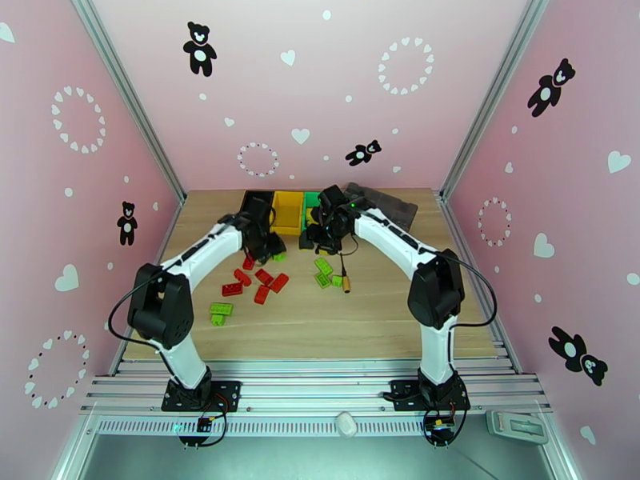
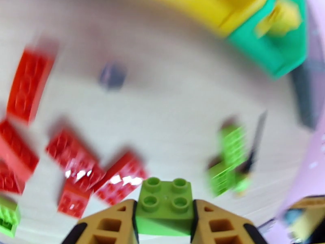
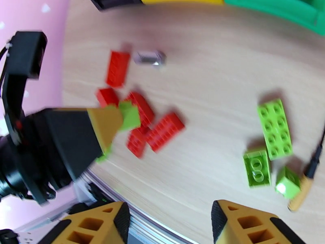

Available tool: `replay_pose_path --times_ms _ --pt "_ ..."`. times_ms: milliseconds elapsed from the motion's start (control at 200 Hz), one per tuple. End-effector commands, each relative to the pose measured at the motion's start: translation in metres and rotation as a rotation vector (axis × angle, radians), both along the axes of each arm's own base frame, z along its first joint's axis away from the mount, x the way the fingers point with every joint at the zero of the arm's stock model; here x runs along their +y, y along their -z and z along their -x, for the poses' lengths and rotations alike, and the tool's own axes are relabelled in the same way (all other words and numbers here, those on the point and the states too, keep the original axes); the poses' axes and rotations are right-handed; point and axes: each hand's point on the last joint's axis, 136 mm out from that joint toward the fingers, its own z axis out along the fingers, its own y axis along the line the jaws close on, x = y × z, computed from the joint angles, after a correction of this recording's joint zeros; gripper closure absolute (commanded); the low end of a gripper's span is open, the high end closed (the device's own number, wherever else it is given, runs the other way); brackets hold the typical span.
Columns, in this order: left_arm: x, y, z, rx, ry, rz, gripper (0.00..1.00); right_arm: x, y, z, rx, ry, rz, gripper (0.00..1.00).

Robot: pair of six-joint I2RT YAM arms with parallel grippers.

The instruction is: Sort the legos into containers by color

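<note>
My left gripper [image 2: 164,226] is shut on a small green lego [image 2: 164,198], held just above the table. In the top view that gripper [image 1: 270,250] hovers in front of the black container [image 1: 256,202], the green brick [image 1: 279,256] at its tip. Red legos [image 1: 262,283] lie scattered just below it. My right gripper [image 3: 168,224] is open with nothing between its fingers, above the table before the green container [image 1: 310,200]. More green legos [image 3: 275,127] lie to its right. The yellow container [image 1: 286,210] stands between the black and green ones.
An orange-handled screwdriver [image 1: 346,286] lies beside the right-hand green bricks. A small grey metal piece [image 3: 150,57] rests near the bins. Two green bricks [image 1: 220,313] sit apart at the front left. A dark grey cloth lies at the back right. Something yellow and blurred [image 2: 282,17] shows in the green bin.
</note>
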Motion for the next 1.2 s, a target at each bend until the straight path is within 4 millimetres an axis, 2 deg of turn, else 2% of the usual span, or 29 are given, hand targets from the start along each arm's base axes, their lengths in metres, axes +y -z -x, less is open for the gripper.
replay_pose_path --times_ms 0,220,275,405,531,686,821,986,1196 --pt "-0.005 -0.014 -0.040 -0.031 -0.035 0.103 0.69 0.003 -0.019 -0.018 -0.009 0.044 -0.067 0.41" --pt "0.007 -0.024 -0.117 -0.071 -0.132 0.130 0.68 -0.012 -0.023 -0.024 -0.026 0.080 -0.037 0.40" --pt "0.007 -0.020 -0.133 -0.070 -0.147 0.143 0.67 -0.014 -0.023 -0.025 -0.030 0.084 -0.030 0.40" --pt "-0.005 -0.026 -0.161 -0.099 -0.132 0.190 0.52 -0.018 -0.025 -0.025 -0.043 0.094 -0.011 0.38" --pt "-0.009 -0.032 -0.169 -0.119 -0.107 0.203 0.35 -0.023 -0.025 -0.023 -0.048 0.100 0.012 0.37" --pt "-0.006 -0.036 -0.155 -0.119 -0.083 0.177 0.28 -0.025 -0.022 -0.021 -0.049 0.096 0.037 0.36" --pt "0.006 -0.042 -0.129 -0.126 -0.084 0.119 0.27 -0.021 -0.020 -0.018 -0.055 0.068 0.053 0.36" --pt "0.033 -0.042 -0.079 -0.109 -0.123 0.015 0.23 -0.009 -0.012 -0.011 -0.058 -0.002 0.098 0.36" --pt "0.076 -0.034 -0.005 -0.061 -0.194 -0.136 0.16 0.008 -0.003 0.002 -0.078 -0.103 0.148 0.37"
